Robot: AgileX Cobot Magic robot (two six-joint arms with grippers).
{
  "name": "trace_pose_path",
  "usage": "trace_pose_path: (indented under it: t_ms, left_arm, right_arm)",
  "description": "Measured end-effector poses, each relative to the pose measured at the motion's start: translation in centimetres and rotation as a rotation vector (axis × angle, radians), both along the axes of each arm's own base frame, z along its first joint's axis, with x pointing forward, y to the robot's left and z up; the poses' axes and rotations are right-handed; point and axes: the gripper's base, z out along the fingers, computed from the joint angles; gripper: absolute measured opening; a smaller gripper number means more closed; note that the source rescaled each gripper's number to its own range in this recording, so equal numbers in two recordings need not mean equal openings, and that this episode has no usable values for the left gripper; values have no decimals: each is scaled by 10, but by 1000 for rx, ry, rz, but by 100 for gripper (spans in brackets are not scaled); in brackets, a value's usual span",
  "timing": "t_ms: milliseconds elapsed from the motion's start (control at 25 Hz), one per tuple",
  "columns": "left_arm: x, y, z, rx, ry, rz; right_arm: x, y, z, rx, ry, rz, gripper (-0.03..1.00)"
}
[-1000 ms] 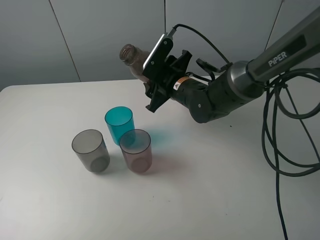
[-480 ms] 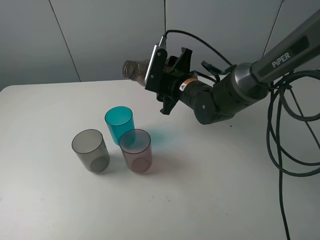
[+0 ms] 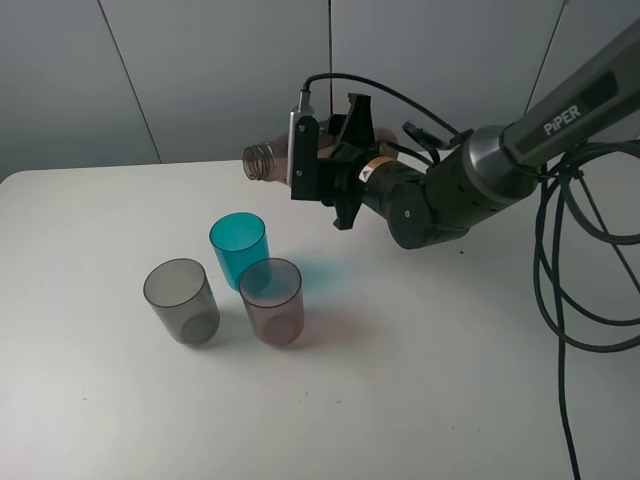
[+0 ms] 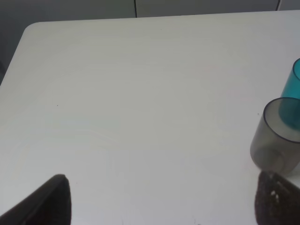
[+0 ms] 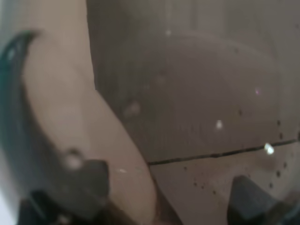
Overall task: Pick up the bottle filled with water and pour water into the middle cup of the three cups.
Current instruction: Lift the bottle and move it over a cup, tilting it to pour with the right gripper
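Note:
My right gripper (image 3: 322,165) is shut on the smoky brown-grey bottle (image 3: 266,160) and holds it about level in the air, with its open neck pointing left. The bottle's mouth is above and a little behind the teal middle cup (image 3: 238,247). The smoky grey cup (image 3: 181,299) stands front left of the teal one and the pinkish-mauve cup (image 3: 272,299) front right, touching it. In the right wrist view the bottle (image 5: 187,93) fills the frame. My left gripper (image 4: 159,201) is open and empty, well above the table, with the grey cup (image 4: 275,140) and teal cup (image 4: 292,93) to one side.
The white table (image 3: 420,380) carries only the three cups. Black cables (image 3: 560,260) hang at the right beside the right arm. A grey panelled wall stands behind the table. The left arm does not show in the exterior view.
The right gripper has rolled, tipping the bottle from neck pointing up and left down to about level. The cups have not moved.

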Motion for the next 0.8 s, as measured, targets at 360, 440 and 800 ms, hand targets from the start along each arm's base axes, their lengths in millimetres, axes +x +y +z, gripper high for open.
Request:
trace_pose_path:
  t_ms: [360, 440, 800]
  left_arm:
    - [0, 0, 0, 0, 0, 0]
    - [0, 0, 0, 0, 0, 0]
    - [0, 0, 0, 0, 0, 0]
  right_arm:
    - [0, 0, 0, -93, -45, 29, 2]
    - [0, 0, 0, -102, -50, 37, 2]
    - [0, 1, 0, -146, -74, 60, 2]
